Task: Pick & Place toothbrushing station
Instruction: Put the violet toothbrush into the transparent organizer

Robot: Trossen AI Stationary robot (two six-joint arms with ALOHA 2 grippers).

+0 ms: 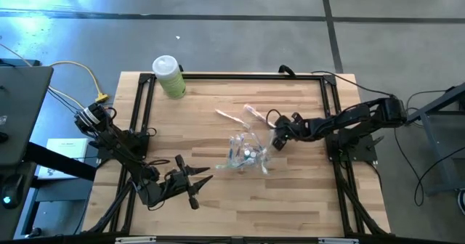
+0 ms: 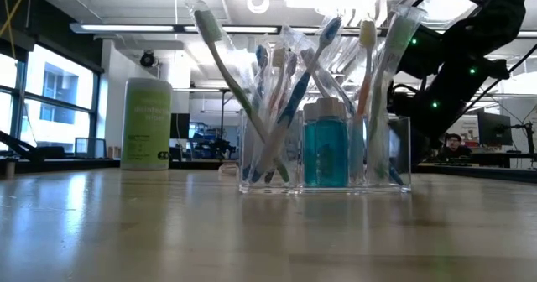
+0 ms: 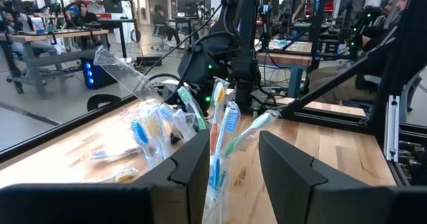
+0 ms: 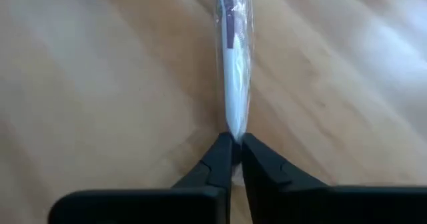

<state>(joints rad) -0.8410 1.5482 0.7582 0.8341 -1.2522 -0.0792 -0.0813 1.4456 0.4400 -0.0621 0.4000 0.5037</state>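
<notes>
A clear organizer (image 1: pixel 245 157) (image 2: pixel 325 160) stands mid-table with several toothbrushes and a blue bottle (image 2: pixel 325 152) upright in it. Two wrapped toothbrushes lie on the wood beyond it, one (image 1: pixel 229 117) to the left and one (image 1: pixel 256 115) to the right. My right gripper (image 1: pixel 277 138) (image 4: pixel 232 141) is at the near end of the right one (image 4: pixel 233 71) and is shut on it. My left gripper (image 1: pixel 200 182) (image 3: pixel 233 144) waits near the table's front left. It points level at the organizer, open, with nothing between its fingers. My right gripper pinches the end of the wrapped toothbrush (image 4: pixel 235 121) between its two fingertips, plastic wrapper included. The fingers slant down from the table's right side and lie in line with the brush. The brush stretches away from the fingertips along the wooden top.
A pale green canister (image 1: pixel 168 75) (image 2: pixel 146 122) stands at the table's far left corner. A black frame (image 1: pixel 138 113) runs around the tabletop. Bare wood lies in front of the organizer and to its left.
</notes>
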